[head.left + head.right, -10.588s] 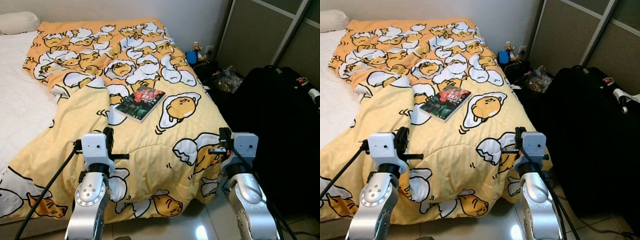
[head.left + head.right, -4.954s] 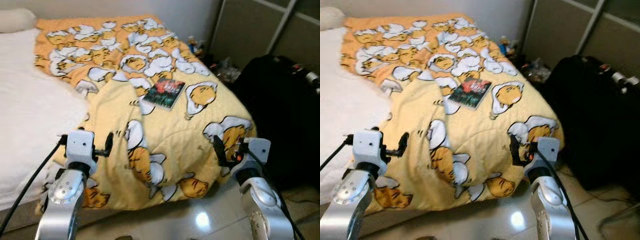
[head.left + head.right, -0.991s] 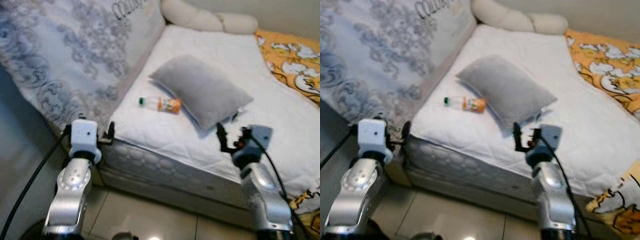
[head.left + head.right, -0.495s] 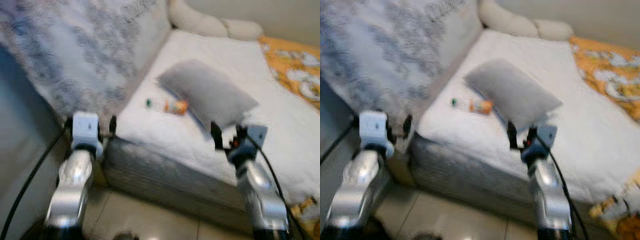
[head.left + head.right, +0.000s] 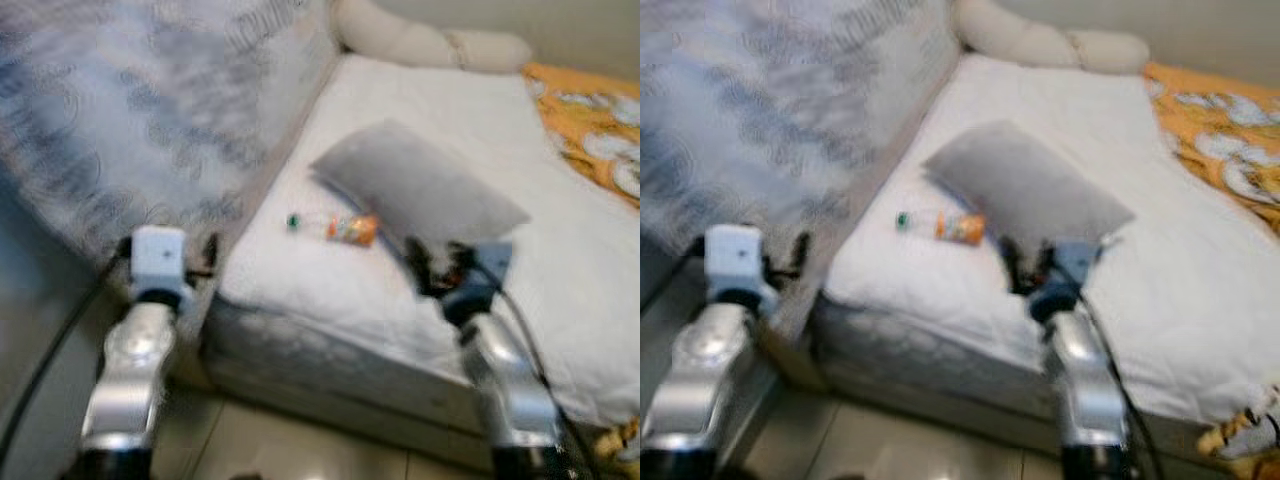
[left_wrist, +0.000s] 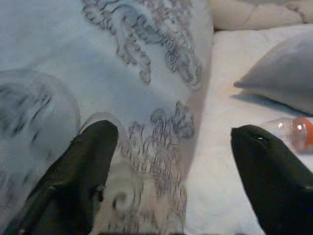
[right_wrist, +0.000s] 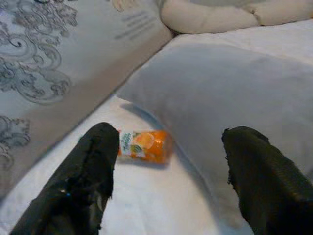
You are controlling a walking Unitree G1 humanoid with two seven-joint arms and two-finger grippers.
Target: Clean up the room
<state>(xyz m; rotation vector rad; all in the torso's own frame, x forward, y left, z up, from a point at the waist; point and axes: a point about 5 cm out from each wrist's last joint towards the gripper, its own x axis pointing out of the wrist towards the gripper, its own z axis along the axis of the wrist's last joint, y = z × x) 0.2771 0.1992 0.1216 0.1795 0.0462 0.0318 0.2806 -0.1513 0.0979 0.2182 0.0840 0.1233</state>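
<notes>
orange-labelled bottle, lying on mattress

One plastic bottle with an orange label, one grey pillow, one long cream bolster, one patterned mattress, and one yellow duvet.

Bottle on sheet beside grey pillow, fingers spread.

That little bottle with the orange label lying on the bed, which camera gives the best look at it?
The right wrist view: the bottle lies close and sharp beside the grey pillow, label readable as orange. Both eye views show it whole but small and blurred. The left wrist view catches one end at the picture's edge.
</notes>
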